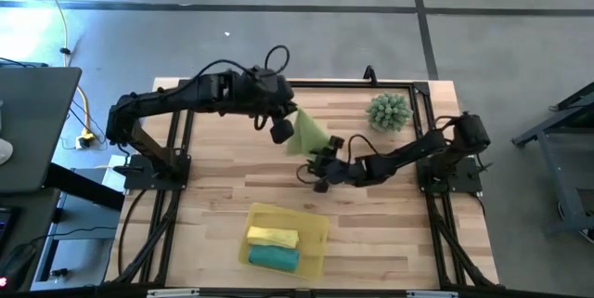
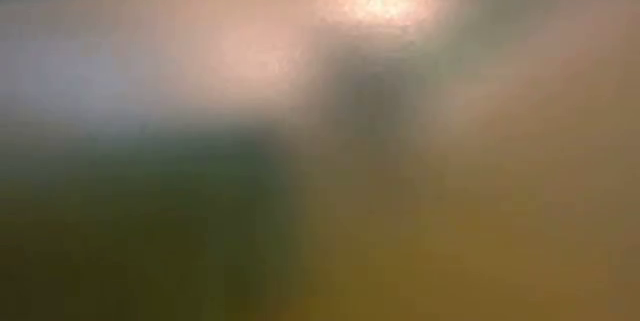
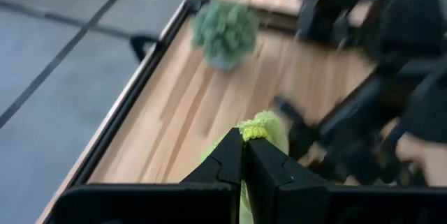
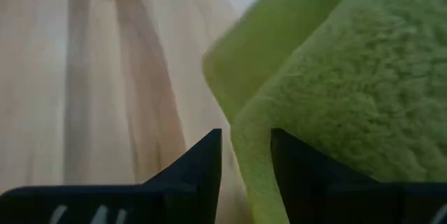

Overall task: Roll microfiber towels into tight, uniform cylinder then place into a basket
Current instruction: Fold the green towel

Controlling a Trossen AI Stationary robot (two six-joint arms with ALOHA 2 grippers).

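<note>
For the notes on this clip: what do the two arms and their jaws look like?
Both the left arm and the right arm are dark, jointed and slim, on black frame mounts, with thin black cables looping near the wrists. The left gripper and right gripper have flat, matte black, wedge-shaped jaws.

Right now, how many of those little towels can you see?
3. The yellow towel and teal towel lie rolled in the basket; the lime green towel is held up between the left claw and right claw.

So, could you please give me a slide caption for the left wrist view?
Left claw shut on the soft lime green microfiber towel, lifted above the wooden table, spiky green ball-shaped plant beyond.
</note>
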